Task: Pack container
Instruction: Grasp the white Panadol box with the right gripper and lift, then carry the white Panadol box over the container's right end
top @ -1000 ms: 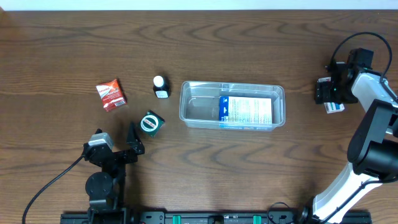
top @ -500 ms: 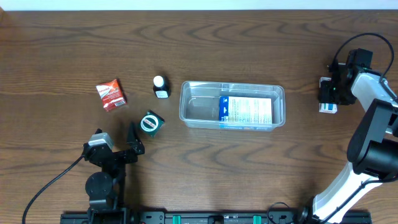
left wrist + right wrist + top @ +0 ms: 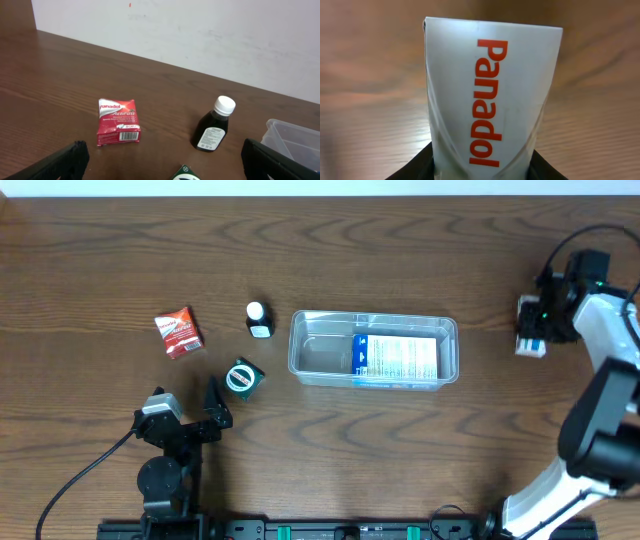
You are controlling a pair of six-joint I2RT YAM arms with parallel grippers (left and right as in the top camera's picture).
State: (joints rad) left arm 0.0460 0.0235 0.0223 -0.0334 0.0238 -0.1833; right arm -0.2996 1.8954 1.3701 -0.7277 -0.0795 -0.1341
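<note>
Right tool (image 3: pixel 538 323): closed on a white Panadol box (image 3: pixel 482 90), dark fingers pressed to both of its lower sides in the wrist view. The box lay level in the grip, with the red lettering running along its length. Could not tell whether it was lifted clear of the tabletop (image 3: pixel 420 450), which showed only as a blur behind it.

The container (image 3: pixel 320 350) lay to the robot's left of that tool, well apart, with bare wood between them and nothing in the way. Its long axis ran left to right, so its short end wall faced the loaded tool. The right arm was plainly the nearer one for this drop.

Inside the container, a blue-and-white box (image 3: pixel 398 358) lay flat and filled the end nearer the right tool. The other end looked empty. Judged that the carried box would have to pass over the near wall and the packed box to reach that free space.

Beyond the container on the left lay a green box (image 3: pixel 243 378), a dark bottle (image 3: pixel 214 131) with a white cap, upright, just beside the container's end, and a red Panadol box (image 3: pixel 118 128), all unpacked.

Left tool (image 3: pixel 188 412): spread wide and empty, low near its base, facing those three items.
</note>
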